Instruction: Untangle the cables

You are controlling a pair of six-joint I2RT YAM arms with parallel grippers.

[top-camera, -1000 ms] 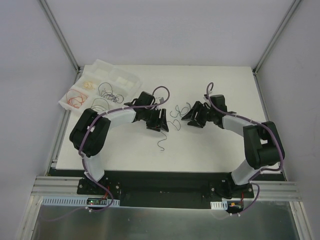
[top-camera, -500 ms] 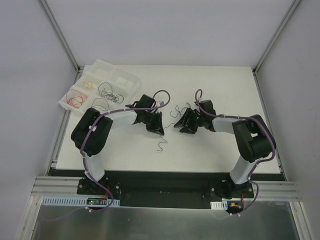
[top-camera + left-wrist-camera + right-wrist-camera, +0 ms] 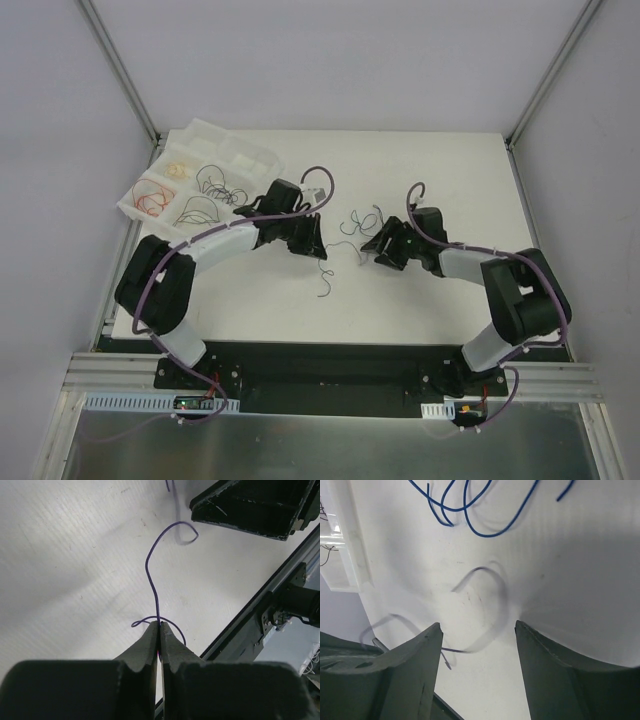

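While you read this plate, note first that the left tool [image 3: 159,626] has its fingers pressed together on one dark thin wire [image 3: 148,570], pinched right at the tips. From the pinch, the wire runs almost straight ahead of the fingers. Its long axis lies in line with the tool, and it ends in a small hook that curls toward the right tool [image 3: 477,636]. A short tail loops out beside the tips, on the side of the near edge of the tabletop [image 3: 430,170].

The right tool stands spread and grips nothing. Its wrist view shows a blurred strand arcing in front of the gap; you cannot tell whether this is the held wire or another.

The remaining loose cables [image 3: 487,535], blue and looped, lie on the tabletop ahead of the right tool's fingertips, between the two tools in the overhead view. They are nearer to the right tool than to the left. Their loops open toward the far side and show no single long axis. More wires lie sorted in the tray [image 3: 205,127] at the far left corner, well apart from the right tool.

The coming move probably turns on one relation. The held wire points from the left tool toward the right, so a pull along that axis, away from the right tool, should draw it clear of the blue loops. You would then have the right tool free to pin or pick those loops.
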